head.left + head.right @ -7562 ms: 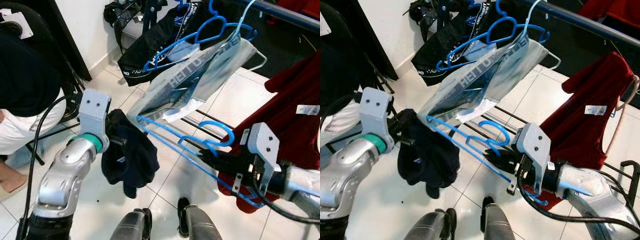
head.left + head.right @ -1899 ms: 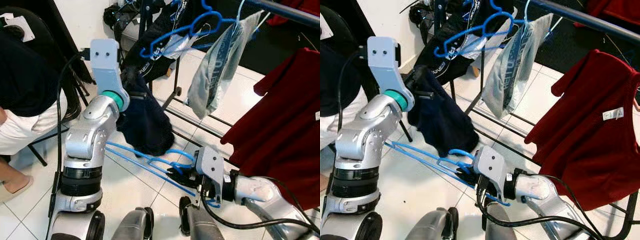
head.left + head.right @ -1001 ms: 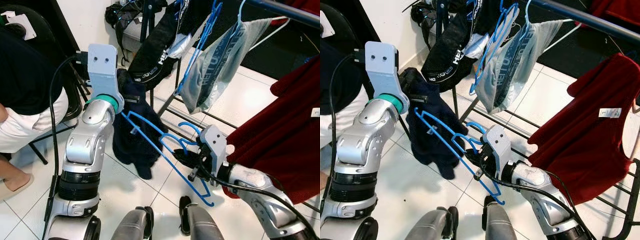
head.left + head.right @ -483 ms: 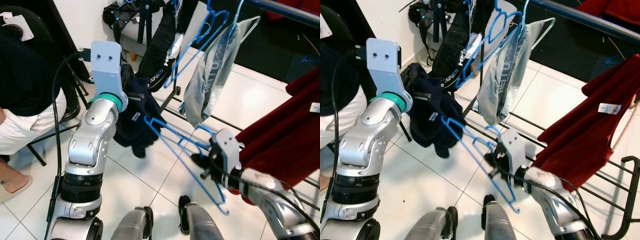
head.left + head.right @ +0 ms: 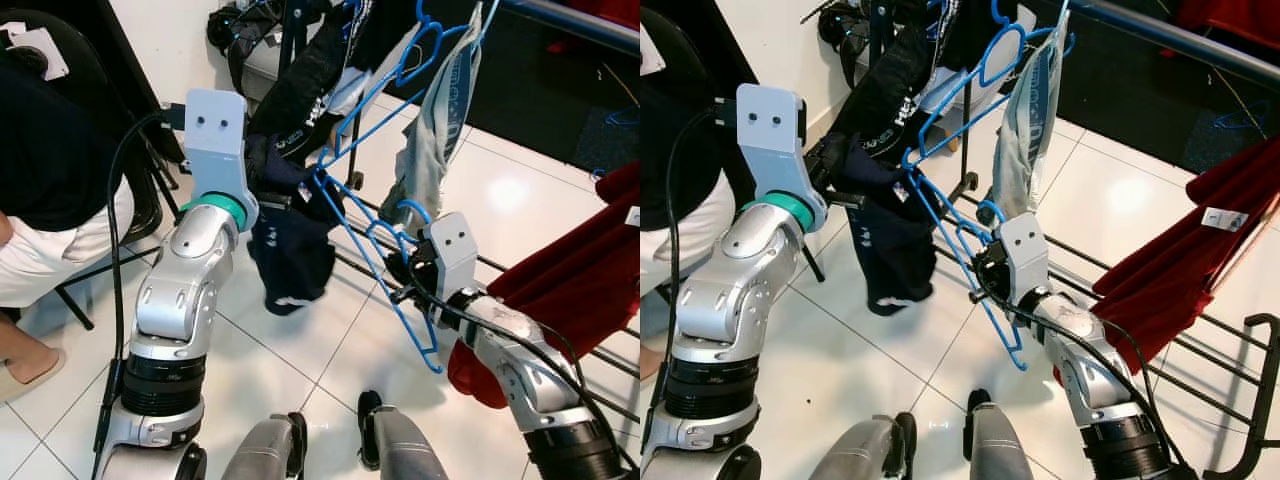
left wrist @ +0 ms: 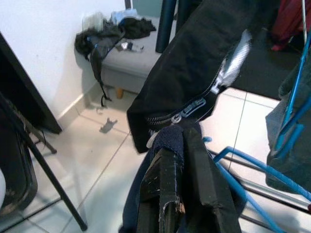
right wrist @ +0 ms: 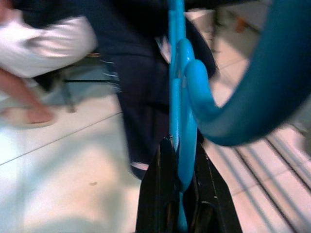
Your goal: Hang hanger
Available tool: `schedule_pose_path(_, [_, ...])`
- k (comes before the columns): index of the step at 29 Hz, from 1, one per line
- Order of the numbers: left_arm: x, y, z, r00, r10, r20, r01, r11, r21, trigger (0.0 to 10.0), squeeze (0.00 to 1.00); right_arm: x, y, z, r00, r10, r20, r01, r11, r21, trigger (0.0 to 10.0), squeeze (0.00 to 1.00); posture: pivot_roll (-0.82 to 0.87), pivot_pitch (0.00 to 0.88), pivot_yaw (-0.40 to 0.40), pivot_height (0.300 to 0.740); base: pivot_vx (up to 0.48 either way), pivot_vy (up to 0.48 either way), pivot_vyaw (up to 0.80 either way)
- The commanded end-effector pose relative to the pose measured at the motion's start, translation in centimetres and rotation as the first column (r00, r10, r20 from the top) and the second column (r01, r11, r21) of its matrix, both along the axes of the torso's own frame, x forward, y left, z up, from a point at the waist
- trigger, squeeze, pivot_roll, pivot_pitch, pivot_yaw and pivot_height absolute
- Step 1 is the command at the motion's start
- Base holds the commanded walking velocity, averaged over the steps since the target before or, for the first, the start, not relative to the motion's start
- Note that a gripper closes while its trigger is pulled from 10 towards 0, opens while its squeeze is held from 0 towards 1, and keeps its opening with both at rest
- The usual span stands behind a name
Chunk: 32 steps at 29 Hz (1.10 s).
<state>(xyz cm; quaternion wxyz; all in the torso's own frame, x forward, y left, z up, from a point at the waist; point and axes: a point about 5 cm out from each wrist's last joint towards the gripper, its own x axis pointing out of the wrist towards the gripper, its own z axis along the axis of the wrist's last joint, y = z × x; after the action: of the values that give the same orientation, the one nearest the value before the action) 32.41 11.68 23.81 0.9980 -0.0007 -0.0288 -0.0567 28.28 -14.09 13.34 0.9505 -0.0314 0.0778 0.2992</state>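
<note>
Now the right gripper (image 7: 182, 182) pinches the blue plastic hanger (image 5: 372, 245); the left gripper (image 6: 182, 160) pinches the dark navy cloth (image 5: 292, 245).

We are looking at what appears to be a home laundry corner: white floor tiles (image 5: 300, 360), a clothes rail (image 5: 1170, 40) bearing garments, a grey bench (image 6: 126, 63).
</note>
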Motion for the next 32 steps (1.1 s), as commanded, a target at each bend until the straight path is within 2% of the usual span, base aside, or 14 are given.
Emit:
schedule_pose_path(1, [0.0, 0.1, -0.2, 1.000, 0.003, -0.011, -0.003, 1.000, -0.019, 10.0, 0.00, -1.2, 0.9, -0.4, 0.995, 0.102, -0.022, -0.102, 0.995, 0.020, 10.0, 0.00, -0.10, 0.180, 0.118, 0.740, 0.000, 0.000, 0.00])
schedule_pose_path(3, [0.1, 0.1, 0.0, 1.000, 0.008, -0.006, -0.008, 1.000, -0.019, 10.0, 0.00, -2.5, 1.4, -0.8, 0.979, 0.198, -0.047, -0.198, 0.980, 0.018, 10.0, 0.00, -0.10, 0.176, 0.121, 0.740, 0.000, 0.000, 0.00])
schedule_pose_path(4, [0.1, 0.1, 0.0, 1.000, 0.008, -0.006, -0.008, 1.000, -0.019, 10.0, 0.00, -2.5, 1.4, -0.8, 0.979, 0.198, -0.047, -0.198, 0.980, 0.018, 10.0, 0.00, -0.10, 0.176, 0.121, 0.740, 0.000, 0.000, 0.00])
schedule_pose_path(5, [0.2, 0.2, 0.1, 1.000, 0.011, -0.001, -0.011, 1.000, -0.017, 10.0, 0.00, -3.3, 1.4, -1.0, 0.967, 0.246, -0.067, -0.246, 0.969, 0.013, 10.0, 0.00, -0.10, 0.175, 0.122, 0.740, 0.000, 0.000, 0.00])
schedule_pose_path(9, [0.4, 0.6, 0.5, 1.000, 0.014, 0.008, -0.014, 1.000, -0.012, 10.0, 0.00, -4.6, 0.9, -1.3, 0.949, 0.301, -0.093, -0.302, 0.953, -0.003, 10.0, 0.00, -0.10, 0.171, 0.126, 0.740, 0.000, 0.000, 0.00])
schedule_pose_path(13, [0.3, 0.6, 0.5, 1.000, 0.007, 0.008, -0.007, 1.000, -0.010, 10.0, 0.00, -4.8, 0.7, -1.4, 0.947, 0.306, -0.097, -0.308, 0.951, -0.005, 10.0, 0.00, -0.10, 0.168, 0.127, 0.740, 0.000, 0.000, 0.00])
schedule_pose_path(18, [-0.4, -0.6, 1.0, 0.994, -0.104, 0.023, 0.104, 0.994, -0.017, 10.0, 0.00, -3.1, 1.5, -1.0, 0.956, 0.290, -0.051, -0.291, 0.956, -0.029, 10.0, 0.00, -0.09, 0.158, 0.133, 0.740, 0.000, 0.000, 0.00])
schedule_pose_path(22, [-0.5, -0.7, 1.1, 0.993, -0.120, 0.025, 0.120, 0.993, -0.018, 10.0, 0.00, -2.6, 1.8, -0.7, 0.961, 0.275, -0.029, -0.275, 0.961, -0.030, 10.0, 0.00, -0.09, 0.157, 0.137, 0.740, 0.000, 0.000, 0.00])
schedule_pose_path(24, [-0.6, -0.7, 1.2, 0.992, -0.127, 0.024, 0.128, 0.991, -0.025, 10.0, 0.00, -1.5, 2.2, -0.2, 0.970, 0.243, 0.019, -0.241, 0.968, -0.067, 10.0, 0.00, -0.09, 0.157, 0.137, 0.740, 0.000, 0.000, 0.00])
schedule_pose_path(27, [-0.6, -0.7, 1.2, 0.991, -0.129, 0.023, 0.130, 0.991, -0.026, 10.0, 0.00, -1.3, 2.3, -0.1, 0.971, 0.236, 0.032, -0.233, 0.969, -0.078, 10.0, 0.00, -0.09, 0.157, 0.137, 0.740, 0.000, 0.000, 0.00])
schedule_pose_path(28, [-0.6, -0.7, 1.2, 0.991, -0.130, 0.023, 0.131, 0.991, -0.030, 10.0, 0.00, -0.6, 2.5, 0.3, 0.976, 0.208, 0.058, -0.203, 0.976, -0.083, 10.0, 0.00, -0.09, 0.158, 0.144, 0.740, 0.000, 0.000, 0.00])
schedule_pose_path(29, [-0.6, -0.7, 1.2, 0.991, -0.130, 0.023, 0.131, 0.991, -0.030, 10.0, 0.00, -0.6, 2.5, 0.3, 0.976, 0.208, 0.058, -0.203, 0.976, -0.083, 10.0, 0.00, -0.09, 0.158, 0.144, 0.740, 0.000, 0.000, 0.00])
schedule_pose_path(31, [-0.3, -0.5, 1.3, 0.993, -0.115, 0.020, 0.116, 0.992, -0.041, 10.0, 0.00, 0.6, 2.4, 0.6, 0.989, 0.122, 0.084, -0.113, 0.988, -0.103, 10.0, 0.00, -0.09, 0.159, 0.149, 0.740, 0.000, 0.000, 0.00])
schedule_pose_path(32, [-0.3, -0.5, 1.3, 0.993, -0.115, 0.020, 0.116, 0.992, -0.041, 10.0, 0.00, 0.6, 2.4, 0.6, 0.989, 0.122, 0.084, -0.113, 0.988, -0.103, 10.0, 0.00, -0.09, 0.159, 0.149, 0.740, 0.000, 0.000, 0.00])
